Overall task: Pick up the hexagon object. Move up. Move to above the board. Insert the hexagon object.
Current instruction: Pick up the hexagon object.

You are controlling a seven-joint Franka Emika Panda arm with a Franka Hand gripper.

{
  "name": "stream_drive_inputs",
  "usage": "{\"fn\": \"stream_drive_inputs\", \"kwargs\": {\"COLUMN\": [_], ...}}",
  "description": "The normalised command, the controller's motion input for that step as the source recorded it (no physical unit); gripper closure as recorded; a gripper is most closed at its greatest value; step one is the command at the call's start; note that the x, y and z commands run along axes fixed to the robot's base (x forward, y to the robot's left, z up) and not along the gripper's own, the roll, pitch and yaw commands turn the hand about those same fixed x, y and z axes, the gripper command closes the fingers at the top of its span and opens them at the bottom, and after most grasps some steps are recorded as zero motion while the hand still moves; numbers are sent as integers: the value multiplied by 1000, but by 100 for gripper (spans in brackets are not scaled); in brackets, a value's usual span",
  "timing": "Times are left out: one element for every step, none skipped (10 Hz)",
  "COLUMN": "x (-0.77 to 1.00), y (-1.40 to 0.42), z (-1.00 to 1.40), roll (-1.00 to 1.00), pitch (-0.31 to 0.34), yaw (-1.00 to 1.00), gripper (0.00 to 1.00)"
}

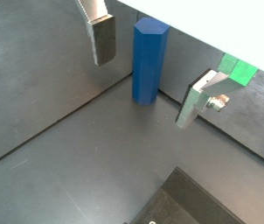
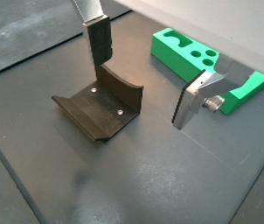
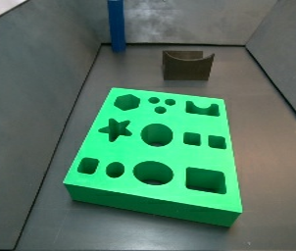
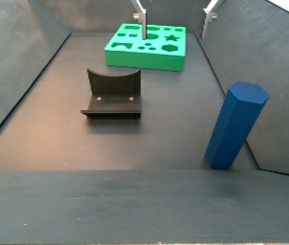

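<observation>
Gripper (image 1: 146, 68) fingers are spread wide and hold nothing — I see the hexagon object (image 1: 149, 61) standing upright on the floor off to one side of them, far from the board (image 3: 155, 147). If I close crooked, it may tip.

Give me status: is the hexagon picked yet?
No, nothing is done yet. The blue hexagon stands upright on the floor, untouched. The pincer is open, its fingers hanging off to one side of the hexagon, not yet lined up for the grasp. Closing, lifting, moving over the green board and inserting are all left; its holes are empty.
</observation>
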Motion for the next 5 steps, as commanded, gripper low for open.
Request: {"fn": "stream_drive_inputs", "kwargs": {"x": [-371,-974,-966,-860,-757], "y": [397,434,440,531,586], "z": [0,-23,0,0,0], "roll": [-19,-14,0,-44,-53], "pitch": [0,-30,-4,0,-1], "yaw": [0,-126,-91,-34,0], "gripper": [0,0,0,0,0]}}
